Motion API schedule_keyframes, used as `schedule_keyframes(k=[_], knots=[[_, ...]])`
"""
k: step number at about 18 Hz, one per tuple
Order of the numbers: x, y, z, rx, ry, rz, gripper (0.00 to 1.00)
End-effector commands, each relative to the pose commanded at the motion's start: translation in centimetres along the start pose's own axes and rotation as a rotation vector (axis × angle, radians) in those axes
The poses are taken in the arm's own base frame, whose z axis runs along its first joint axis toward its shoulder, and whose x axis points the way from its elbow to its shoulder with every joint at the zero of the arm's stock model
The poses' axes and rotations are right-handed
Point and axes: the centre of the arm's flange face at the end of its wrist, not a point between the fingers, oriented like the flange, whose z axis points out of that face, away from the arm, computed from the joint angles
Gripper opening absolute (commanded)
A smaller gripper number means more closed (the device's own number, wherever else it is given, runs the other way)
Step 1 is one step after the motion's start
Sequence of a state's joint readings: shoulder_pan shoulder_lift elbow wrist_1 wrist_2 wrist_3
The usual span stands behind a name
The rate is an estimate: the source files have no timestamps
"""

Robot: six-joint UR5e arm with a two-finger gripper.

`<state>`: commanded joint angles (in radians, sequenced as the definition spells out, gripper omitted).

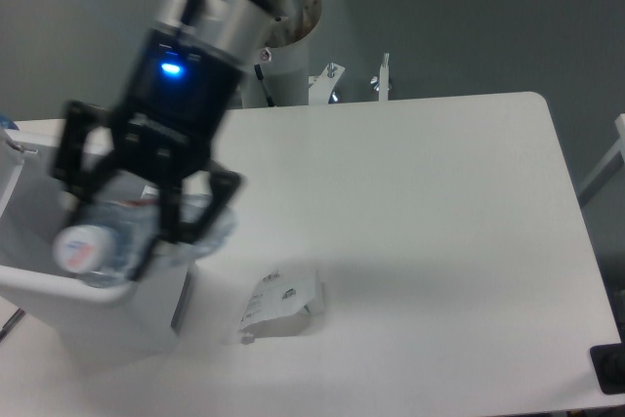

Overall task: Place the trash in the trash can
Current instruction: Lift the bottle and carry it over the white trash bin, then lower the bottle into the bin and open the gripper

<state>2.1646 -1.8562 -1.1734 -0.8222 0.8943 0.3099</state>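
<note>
Holding the crushed clear plastic bottle [117, 241] between its black fingers, the gripper [137, 227] hangs over the white trash can [88, 324] at the left edge of the table [420, 241]. The fingers are closed against the bottle's sides, and the bottle's round end, white with a trace of blue and pink, points toward the camera and down to the left. A blue indicator light [171, 69] glows on the gripper body above the fingers. The bottle appears over the can's open top, in line with the near rim; whether it touches the rim cannot be told, since the gripper and bottle are blurred. The gripper hides most of the can's interior.

The second piece of trash, a flattened pale grey-white carton [281, 302], lies flat on the tabletop just right of the can, apart from both the can and the gripper. A dark mark shows on its upper face. Behind the table stands the arm's pale mounting column [278, 65], with metal brackets [356, 80] at the table's far edge.
</note>
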Motion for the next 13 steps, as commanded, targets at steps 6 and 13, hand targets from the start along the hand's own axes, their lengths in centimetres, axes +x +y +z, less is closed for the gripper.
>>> schedule_keyframes(k=[6,13], knots=[[2.8,1.4,2.3,-0.036,0.051,0.005,0.26],[3.5,1.9,3.5,-0.051,0.069,0.001,0.26]])
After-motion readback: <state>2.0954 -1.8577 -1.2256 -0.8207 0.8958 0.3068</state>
